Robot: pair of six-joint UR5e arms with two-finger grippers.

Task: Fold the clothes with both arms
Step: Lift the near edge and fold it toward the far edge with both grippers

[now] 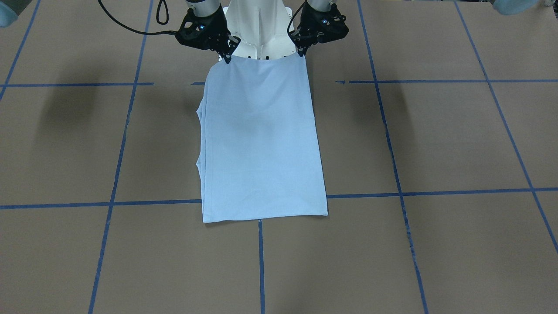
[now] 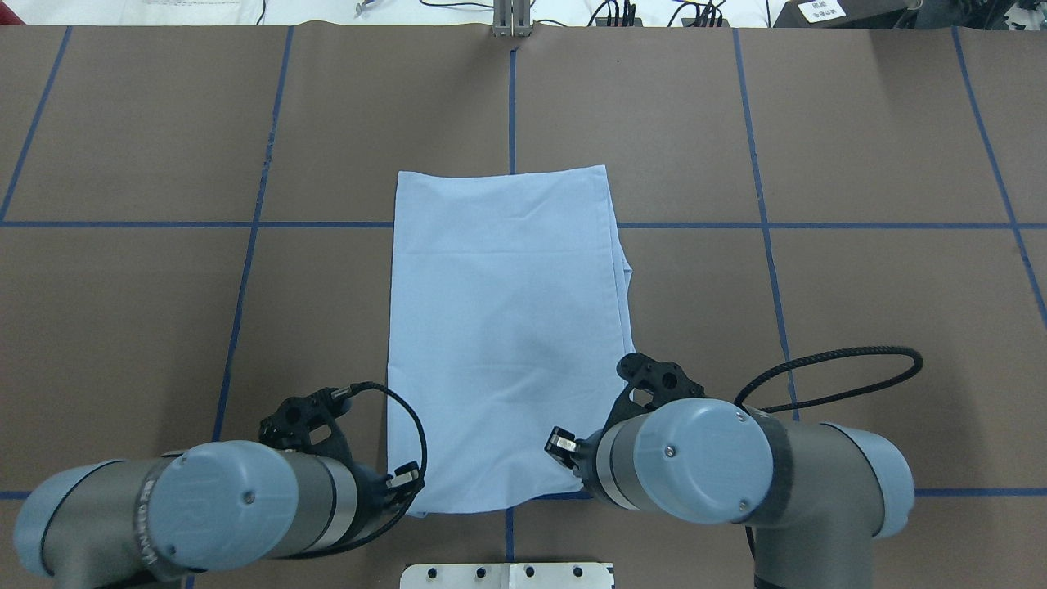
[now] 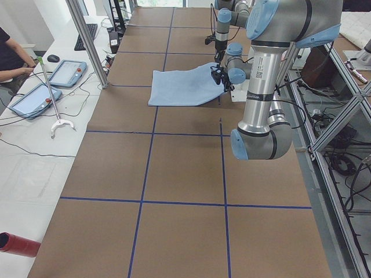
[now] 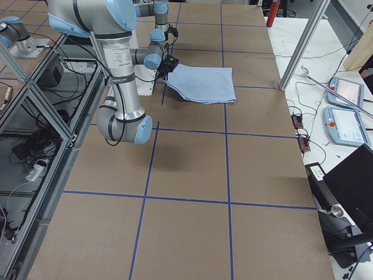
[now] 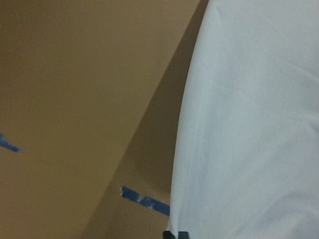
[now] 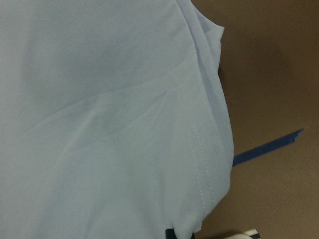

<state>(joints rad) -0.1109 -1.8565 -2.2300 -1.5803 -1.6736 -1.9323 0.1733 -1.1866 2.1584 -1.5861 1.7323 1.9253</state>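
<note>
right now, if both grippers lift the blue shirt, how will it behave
Likely floppy: the T-shirt dips between the left gripper and right gripper and creases softly. Probably light, being thin cloth. The stacked layers at its side may slide apart.

The light blue short-sleeved T-shirt (image 1: pixel 261 144) is thin, matt cloth, smooth apart from soft creases; just beside the right jaws a stitched hem line shows. Around both jaws the brown table cover (image 1: pixel 436 139) looks like matt paper, marked with smooth blue tape strips (image 1: pixel 436 192). The black two-finger left gripper (image 1: pixel 301 52) and right gripper (image 1: pixel 227 58) look like matt plastic. Behind them, the jointed left arm (image 2: pixel 106 499) and right arm (image 2: pixel 810 466) are dull grey metal with satin light blue joint caps (image 2: pixel 221 503). The black cable (image 2: pixel 834 353) looks braided.
</note>
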